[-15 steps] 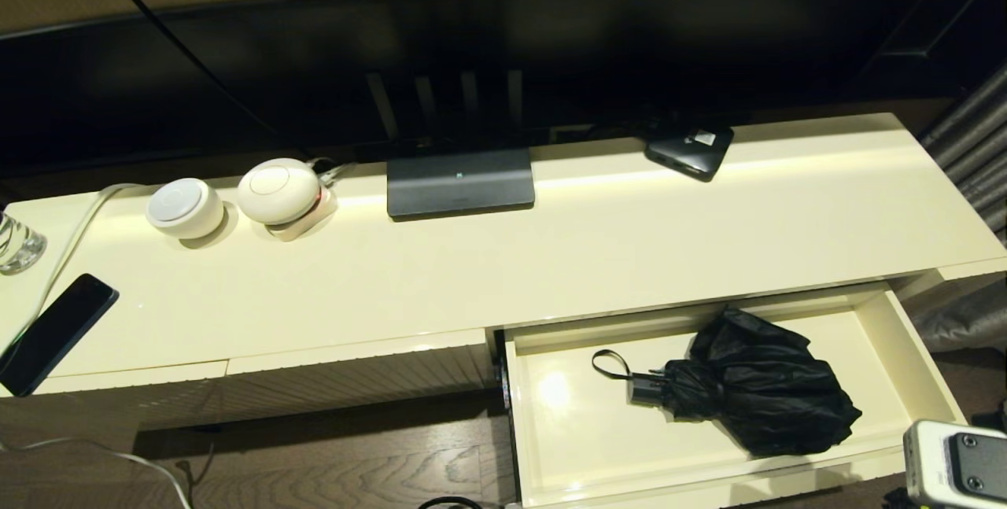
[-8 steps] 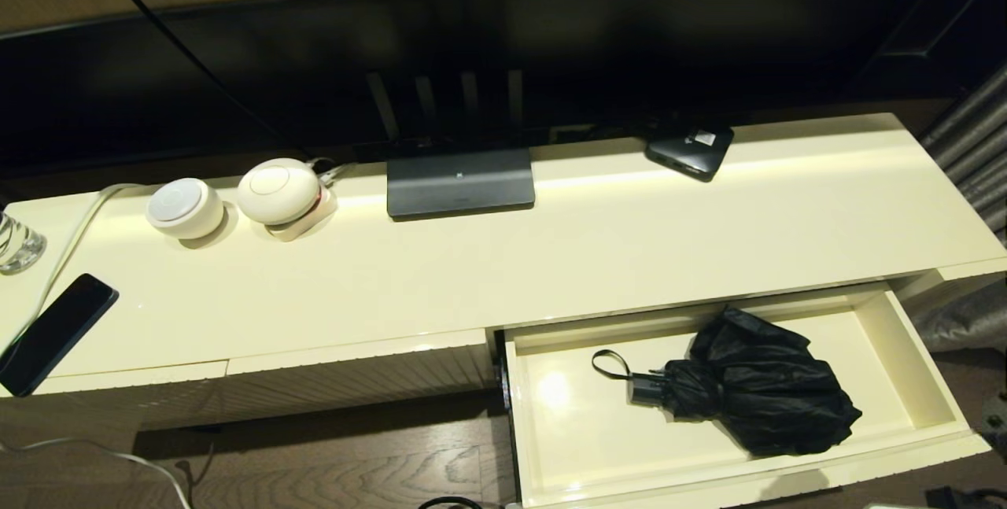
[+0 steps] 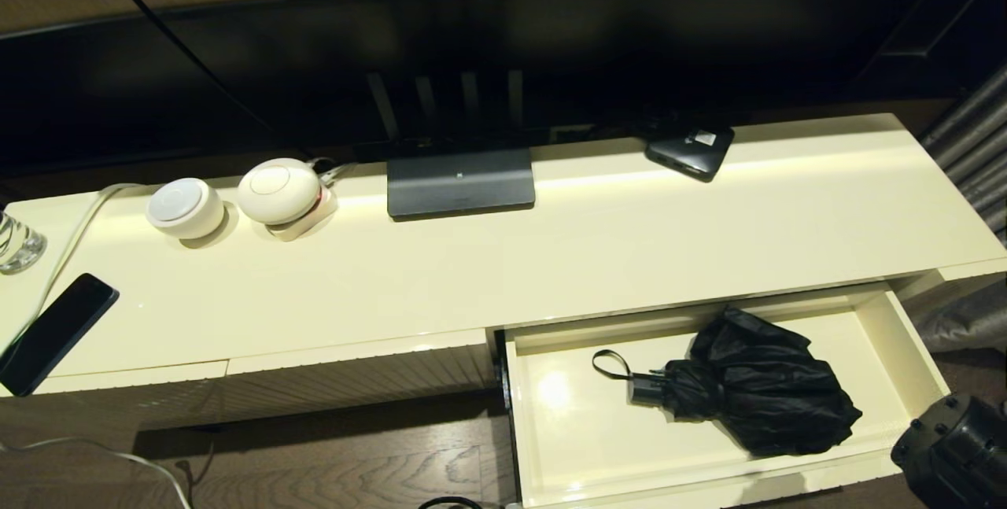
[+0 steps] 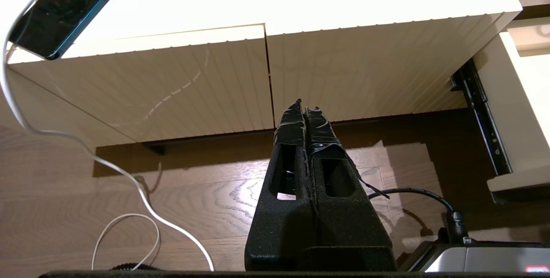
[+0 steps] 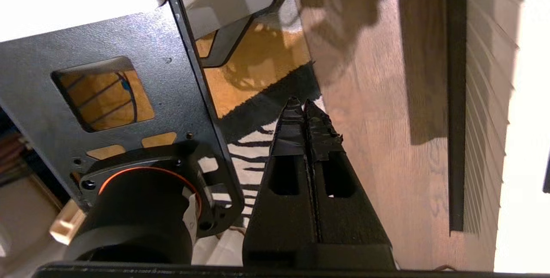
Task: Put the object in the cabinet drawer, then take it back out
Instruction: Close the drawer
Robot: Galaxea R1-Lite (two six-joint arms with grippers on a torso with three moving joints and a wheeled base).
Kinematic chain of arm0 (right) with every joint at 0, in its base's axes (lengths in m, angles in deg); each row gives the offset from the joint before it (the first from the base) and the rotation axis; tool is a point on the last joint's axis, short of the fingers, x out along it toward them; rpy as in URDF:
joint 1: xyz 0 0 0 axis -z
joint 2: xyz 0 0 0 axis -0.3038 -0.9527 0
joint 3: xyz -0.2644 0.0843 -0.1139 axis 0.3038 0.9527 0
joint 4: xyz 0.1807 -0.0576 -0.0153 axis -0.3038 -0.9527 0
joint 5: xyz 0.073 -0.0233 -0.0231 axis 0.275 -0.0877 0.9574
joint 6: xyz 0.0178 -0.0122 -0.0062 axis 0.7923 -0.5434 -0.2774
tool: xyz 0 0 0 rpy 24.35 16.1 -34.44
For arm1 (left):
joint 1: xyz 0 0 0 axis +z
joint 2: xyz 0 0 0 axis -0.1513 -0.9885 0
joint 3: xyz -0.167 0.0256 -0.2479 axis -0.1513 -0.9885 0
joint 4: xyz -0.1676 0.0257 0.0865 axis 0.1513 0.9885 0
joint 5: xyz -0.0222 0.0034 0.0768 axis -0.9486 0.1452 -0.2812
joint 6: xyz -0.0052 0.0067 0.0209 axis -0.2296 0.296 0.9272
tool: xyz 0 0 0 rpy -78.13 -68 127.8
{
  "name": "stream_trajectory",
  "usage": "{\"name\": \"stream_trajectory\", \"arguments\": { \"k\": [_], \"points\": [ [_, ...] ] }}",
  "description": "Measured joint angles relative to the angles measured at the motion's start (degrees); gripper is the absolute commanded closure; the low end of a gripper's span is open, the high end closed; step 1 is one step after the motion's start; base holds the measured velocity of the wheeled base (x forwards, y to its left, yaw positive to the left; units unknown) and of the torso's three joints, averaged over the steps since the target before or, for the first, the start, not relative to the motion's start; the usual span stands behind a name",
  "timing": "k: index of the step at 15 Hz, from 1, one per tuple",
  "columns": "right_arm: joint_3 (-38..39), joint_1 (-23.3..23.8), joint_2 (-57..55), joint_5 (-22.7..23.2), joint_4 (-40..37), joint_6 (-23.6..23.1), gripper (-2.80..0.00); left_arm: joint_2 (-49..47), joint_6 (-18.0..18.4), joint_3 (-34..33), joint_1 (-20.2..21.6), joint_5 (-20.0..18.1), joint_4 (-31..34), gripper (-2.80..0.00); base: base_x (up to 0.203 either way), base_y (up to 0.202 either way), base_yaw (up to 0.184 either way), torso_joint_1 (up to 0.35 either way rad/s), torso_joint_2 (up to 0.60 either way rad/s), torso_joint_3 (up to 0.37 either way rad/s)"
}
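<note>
Umbrella [image 3: 759, 395] fabric lies bunched in the right half of the pulled-out cream drawer [image 3: 551, 446], its short handle and wrist loop pointing left (nothing touches it). Right gripper [image 5: 304, 104] hangs over the wooden floor [image 5: 365, 140] beside the drawer's ribbed front, clenched and empty. Left gripper [image 4: 304, 105], also clenched, sits low before the closed ribbed panels [image 4: 172, 84].

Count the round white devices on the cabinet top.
2. Both sit at the back left of the cabinet top: the smaller puck farther left, the larger dome just right of it, next to the dark TV base. None look hidden.
</note>
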Motion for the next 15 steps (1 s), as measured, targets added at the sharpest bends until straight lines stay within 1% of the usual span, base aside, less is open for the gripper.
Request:
{"name": "stream_trajectory", "arguments": {
  "k": [5, 9, 13, 15],
  "points": [
    [2.3, -2.0, -1.6, 0.0, 1.9, -0.7, 0.0, 0.0, 0.0, 0.0, 0.0, 0.0, 0.0, 0.0, 0.0, 0.0, 0.0, 0.0, 0.0, 0.0],
    [8.1, -3.8, -2.0, 0.0, 9.3, -0.6, 0.0, 0.0, 0.0, 0.0, 0.0, 0.0, 0.0, 0.0, 0.0, 0.0, 0.0, 0.0, 0.0, 0.0],
    [10.1, -4.0, -2.3, -0.3, 10.7, -1.0, 0.0, 0.0, 0.0, 0.0, 0.0, 0.0, 0.0, 0.0, 0.0, 0.0, 0.0, 0.0, 0.0, 0.0],
    [12.3, -4.0, -3.0, -0.9, 15.1, -1.2, 0.0, 0.0, 0.0, 0.0, 0.0, 0.0, 0.0, 0.0, 0.0, 0.0, 0.0, 0.0, 0.0, 0.0]
  ]
}}
